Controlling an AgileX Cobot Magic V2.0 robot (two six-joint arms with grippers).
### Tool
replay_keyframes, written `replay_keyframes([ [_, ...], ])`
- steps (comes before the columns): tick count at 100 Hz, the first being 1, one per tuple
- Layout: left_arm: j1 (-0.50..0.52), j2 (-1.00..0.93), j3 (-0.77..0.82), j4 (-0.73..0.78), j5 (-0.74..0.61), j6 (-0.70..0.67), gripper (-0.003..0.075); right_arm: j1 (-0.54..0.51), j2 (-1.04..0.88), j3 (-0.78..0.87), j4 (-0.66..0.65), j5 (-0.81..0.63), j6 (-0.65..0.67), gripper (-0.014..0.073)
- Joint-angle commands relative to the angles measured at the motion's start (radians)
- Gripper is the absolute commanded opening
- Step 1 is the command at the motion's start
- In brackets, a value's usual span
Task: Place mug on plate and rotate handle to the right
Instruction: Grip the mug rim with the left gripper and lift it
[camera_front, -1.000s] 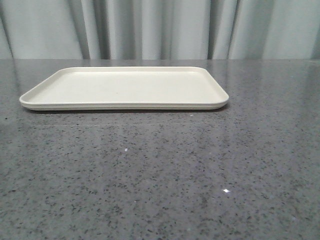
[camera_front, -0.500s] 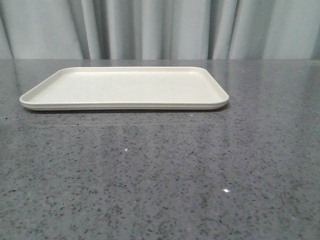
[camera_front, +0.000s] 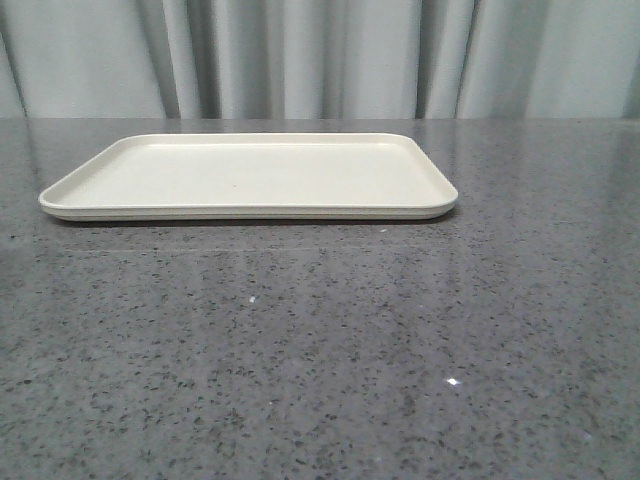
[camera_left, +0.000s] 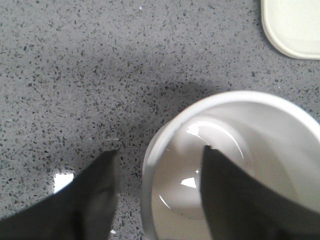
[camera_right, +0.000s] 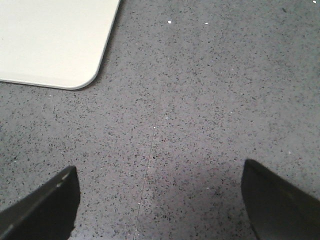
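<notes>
The cream-white plate (camera_front: 250, 175) lies at the back middle of the table in the front view, with nothing on it. The white mug (camera_left: 260, 130) shows only in the left wrist view, upright, seen from above into its hollow. Its handle and printed face are hidden. My left gripper (camera_left: 160, 150) is open and straddles the mug's rim: one finger (camera_left: 95, 195) is outside the wall, the other (camera_left: 235, 195) is inside the mug, with gaps on both sides. A plate corner (camera_left: 295, 30) lies beyond the mug. My right gripper (camera_right: 159, 167) is open and empty over bare table, near a plate corner (camera_right: 55, 45).
The table is grey speckled stone (camera_front: 320, 360). Grey curtains (camera_front: 320, 55) hang behind its far edge. Neither arm nor the mug shows in the front view.
</notes>
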Motion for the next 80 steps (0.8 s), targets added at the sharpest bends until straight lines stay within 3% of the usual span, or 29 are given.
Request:
replay_keyframes([
  [1,0.003,-0.009,-0.023,-0.005,-0.049,-0.005,0.0184,-0.009,0.007,-0.032,0.010,-0.052,-0.005,0.0648],
  [14,0.003,-0.009,-0.023,-0.007,-0.059,-0.005,-0.0020,-0.009,0.007,-0.032,0.010,-0.052,-0.005,0.0648],
  [52,-0.001,-0.013,-0.139,-0.146,-0.068,-0.005,-0.0020,-0.009,0.007,-0.032,0.010,-0.052,-0.005,0.0648],
  [80,-0.114,0.064,-0.321,-0.153,-0.094,-0.005,-0.0020,-0.009,0.007,-0.032,0.010,-0.052,-0.005,0.0648],
])
